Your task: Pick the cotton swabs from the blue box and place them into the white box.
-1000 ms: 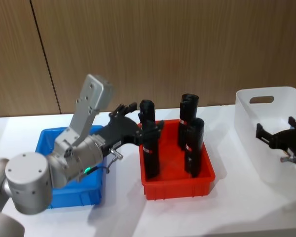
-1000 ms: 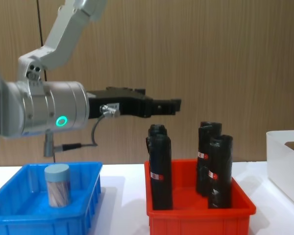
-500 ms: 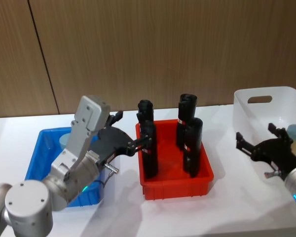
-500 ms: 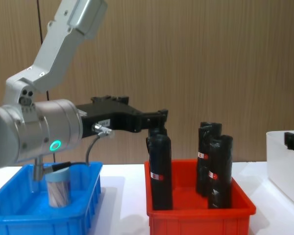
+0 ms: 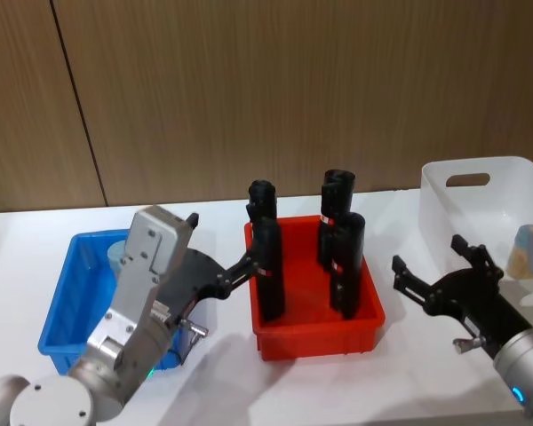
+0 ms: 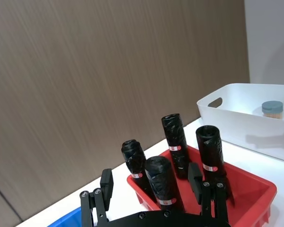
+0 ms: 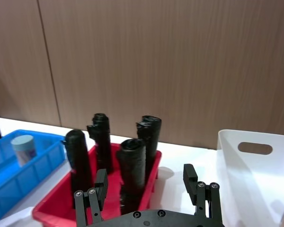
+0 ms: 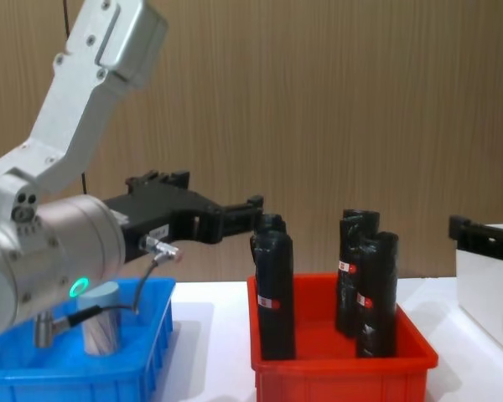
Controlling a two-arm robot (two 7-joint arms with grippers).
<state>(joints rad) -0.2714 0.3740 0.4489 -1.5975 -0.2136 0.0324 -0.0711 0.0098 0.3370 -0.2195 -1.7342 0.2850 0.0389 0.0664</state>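
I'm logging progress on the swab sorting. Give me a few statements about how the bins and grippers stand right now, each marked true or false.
1. A jar of cotton swabs stands in the blue box. True.
2. The white box holds nothing. False: another jar stands inside it.
3. The right gripper is shut on a jar. False: it is open and empty, over the table by the white box.
4. The red bin holds four upright black rolls. True.
5. The left gripper is open and holds nothing. True.
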